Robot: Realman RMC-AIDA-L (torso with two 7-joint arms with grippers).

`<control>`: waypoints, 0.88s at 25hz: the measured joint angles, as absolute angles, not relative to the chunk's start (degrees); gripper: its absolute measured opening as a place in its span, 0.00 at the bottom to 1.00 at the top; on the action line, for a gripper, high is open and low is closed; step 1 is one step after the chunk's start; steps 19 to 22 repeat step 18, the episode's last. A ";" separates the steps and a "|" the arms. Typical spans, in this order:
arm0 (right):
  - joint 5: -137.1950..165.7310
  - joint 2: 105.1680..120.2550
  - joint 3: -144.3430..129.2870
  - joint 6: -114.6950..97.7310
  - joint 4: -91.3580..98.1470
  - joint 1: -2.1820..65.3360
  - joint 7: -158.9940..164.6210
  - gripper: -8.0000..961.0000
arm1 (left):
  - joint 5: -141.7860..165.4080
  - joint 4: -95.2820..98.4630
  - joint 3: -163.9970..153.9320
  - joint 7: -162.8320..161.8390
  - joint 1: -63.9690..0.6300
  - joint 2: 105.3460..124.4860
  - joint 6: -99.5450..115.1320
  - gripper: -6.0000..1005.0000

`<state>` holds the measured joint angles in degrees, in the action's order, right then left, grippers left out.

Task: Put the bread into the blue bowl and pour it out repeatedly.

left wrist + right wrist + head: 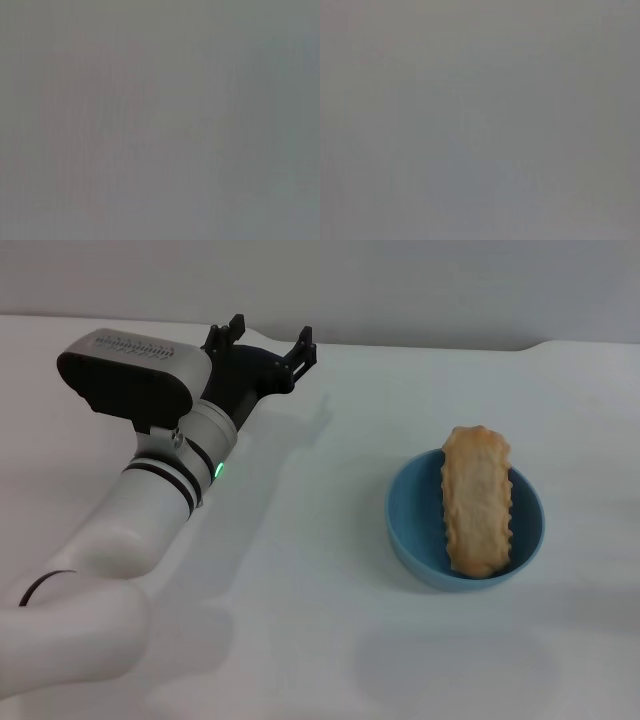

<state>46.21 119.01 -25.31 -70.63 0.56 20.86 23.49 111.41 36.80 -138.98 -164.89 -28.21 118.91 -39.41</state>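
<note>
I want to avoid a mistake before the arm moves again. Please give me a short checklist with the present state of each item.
1. Bread is in the blue bowl: ok, it lies across it, flat tan underside up, ends over the rim.
2. Bowl stands upright on the white table: ok.
3. Left gripper is open and empty: ok, well apart from the bowl, at the far left.
4. Path from left gripper to bowl is free: ok, nothing lies between.
5. Right gripper position: cannot tell, not in view.
6. Wrist views usable: not ok, both show nothing.
</note>
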 joint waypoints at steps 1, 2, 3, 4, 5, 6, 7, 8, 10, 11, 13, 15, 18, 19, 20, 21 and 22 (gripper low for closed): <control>46.22 119.01 -25.31 -70.64 0.54 20.95 23.48 0.70 | 111.47 36.70 -139.06 -164.89 -28.24 118.91 -39.40 0.86; 46.21 119.01 -25.31 -70.64 0.50 21.08 23.47 0.70 | 111.63 36.65 -139.13 -164.89 -28.40 118.94 -39.40 0.86; 46.21 119.01 -25.31 -70.64 0.50 21.08 23.47 0.70 | 111.63 36.65 -139.13 -164.89 -28.40 118.94 -39.40 0.86; 46.21 119.01 -25.31 -70.64 0.48 21.14 23.47 0.70 | 111.68 36.63 -139.15 -164.89 -28.53 118.96 -39.40 0.86; 46.21 119.01 -25.31 -70.62 0.47 21.16 23.46 0.70 | 111.69 36.62 -139.21 -164.89 -28.60 118.97 -39.40 0.86; 46.22 119.01 -25.31 -70.60 0.46 21.17 23.46 0.70 | 111.69 36.61 -139.33 -164.89 -28.73 118.97 -39.40 0.86; 46.21 119.01 -25.31 -70.58 0.45 21.18 23.46 0.70 | 111.71 36.60 -139.65 -164.89 -28.90 118.99 -39.40 0.86; 46.21 119.01 -25.31 -70.58 0.44 21.18 23.46 0.70 | 111.71 36.55 -139.96 -164.89 -29.05 118.99 -39.40 0.86; 46.21 119.00 -25.31 -70.35 0.43 21.18 23.47 0.70 | 111.72 36.39 -140.49 -164.89 -29.35 119.00 -39.40 0.86; 46.21 119.00 -25.31 -70.35 0.43 21.18 23.47 0.70 | 111.72 36.35 -140.58 -164.89 -29.39 119.00 -39.40 0.86; 46.21 119.01 -25.31 -70.02 0.44 21.18 23.47 0.70 | 111.72 36.32 -140.68 -164.89 -29.40 119.00 -39.46 0.86; 46.22 119.00 -25.31 -69.97 0.44 21.18 23.47 0.70 | 111.72 36.30 -141.05 -164.89 -29.41 119.00 -39.60 0.86; 46.23 119.00 -25.31 -69.94 0.44 21.18 23.47 0.70 | 111.72 35.92 -142.47 -164.70 -29.81 119.00 -40.03 0.86; 46.23 119.00 -25.31 -69.94 0.44 21.18 23.47 0.70 | 111.72 35.92 -142.47 -164.70 -29.81 119.00 -40.03 0.86; 46.23 119.00 -25.31 -69.94 0.44 21.18 23.47 0.70 | 111.72 35.92 -142.47 -164.70 -29.81 119.00 -40.03 0.86; 46.23 119.00 -25.31 -69.94 0.44 21.18 23.47 0.70 | 111.72 35.92 -142.47 -164.70 -29.81 119.00 -40.03 0.86; 46.23 119.00 -25.31 -69.94 0.44 21.18 23.47 0.70 | 111.72 35.92 -142.47 -164.70 -29.81 119.00 -40.03 0.86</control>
